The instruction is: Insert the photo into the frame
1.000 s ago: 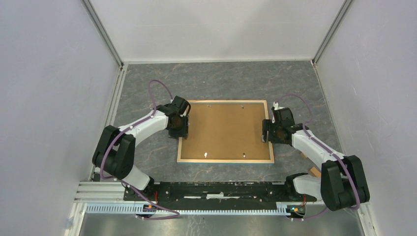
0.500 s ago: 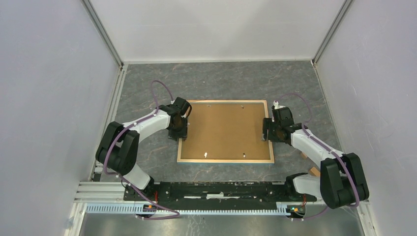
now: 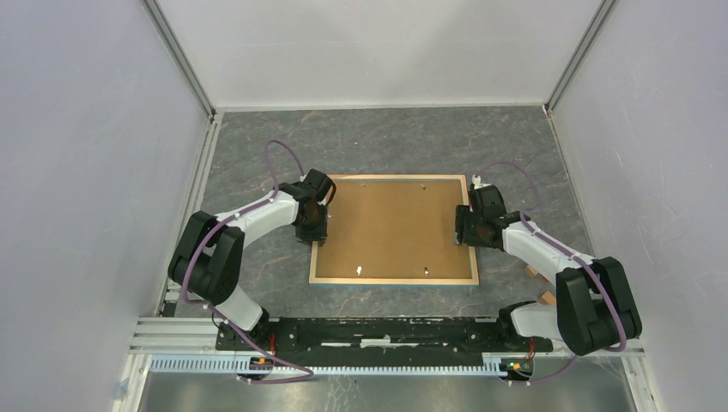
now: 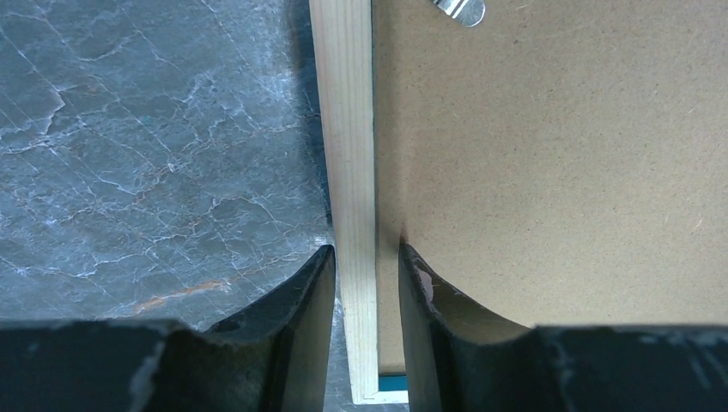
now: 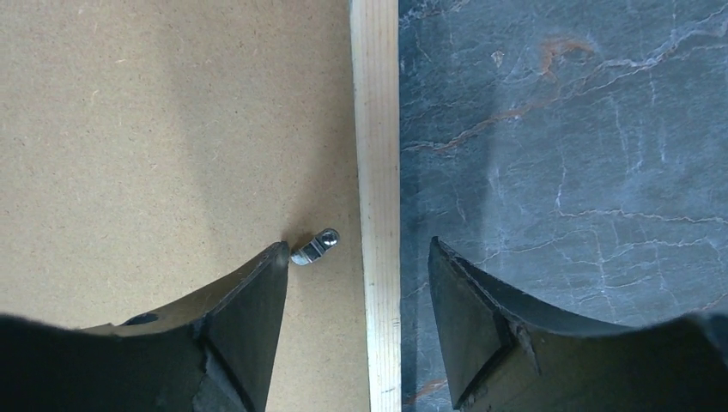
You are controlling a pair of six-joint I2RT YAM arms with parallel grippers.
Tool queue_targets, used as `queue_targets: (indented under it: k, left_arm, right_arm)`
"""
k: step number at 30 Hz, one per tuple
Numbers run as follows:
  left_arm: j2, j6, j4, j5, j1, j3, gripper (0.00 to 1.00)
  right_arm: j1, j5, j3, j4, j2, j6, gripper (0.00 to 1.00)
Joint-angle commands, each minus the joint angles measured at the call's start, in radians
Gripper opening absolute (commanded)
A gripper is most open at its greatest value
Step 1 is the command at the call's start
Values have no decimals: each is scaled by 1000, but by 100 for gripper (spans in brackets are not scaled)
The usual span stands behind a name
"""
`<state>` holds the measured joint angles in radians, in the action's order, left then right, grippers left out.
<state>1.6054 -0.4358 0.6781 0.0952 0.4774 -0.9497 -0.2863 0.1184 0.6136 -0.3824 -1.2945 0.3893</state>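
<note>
My left gripper (image 4: 365,253) straddles the left rim of the frame (image 3: 394,280). Its jaws are narrow, the outer finger right at the wood and the inner one a sliver off it, over the backing board (image 3: 391,227), so nothing is pinched. My right gripper (image 5: 358,245) straddles the right rim, jaws wide and clear of it on both sides (a small metal clip (image 5: 314,246) sits by the inner finger). The frame lies flat, back up, in the middle of the table (image 3: 386,137).
</note>
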Motion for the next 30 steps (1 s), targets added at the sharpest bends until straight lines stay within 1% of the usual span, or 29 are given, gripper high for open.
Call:
queue_targets:
  k: [1,3,8,11,14,19,21,26,30]
  left_arm:
    - [24,27,8,32,-3,-4,38]
    - [22,23,8,30,-3,-3,35]
    - [22,22,9,35,-3,-3,35]
    - [21,22,9,35,-3,-3,31]
    - [23,22,11,34,-4,-4,30]
    - [21,22,10,35,-3,-4,27]
    - [19,22,11,37,-3,-4,25]
    - [18,22,12,38,-2,-3,23]
    - [20,22,11,38,-2,-4,21]
  right_arm:
    - [-6,36,28,-5,-18,12,63]
    - [-6,25,31,-11,-26,6,59]
    - [-14,0,35,-42,-27,-25,58]
    - [-16,-4,34,-69,-27,-62,57]
    - [-15,6,39,-98,-35,-104,52]
    - [-16,-7,50,-130,-54,-154,50]
    - [-15,-12,57,-141,-64,-168,46]
    - [-14,8,92,-168,-90,-214,41]
    - [-16,34,133,-165,-118,-271,32]
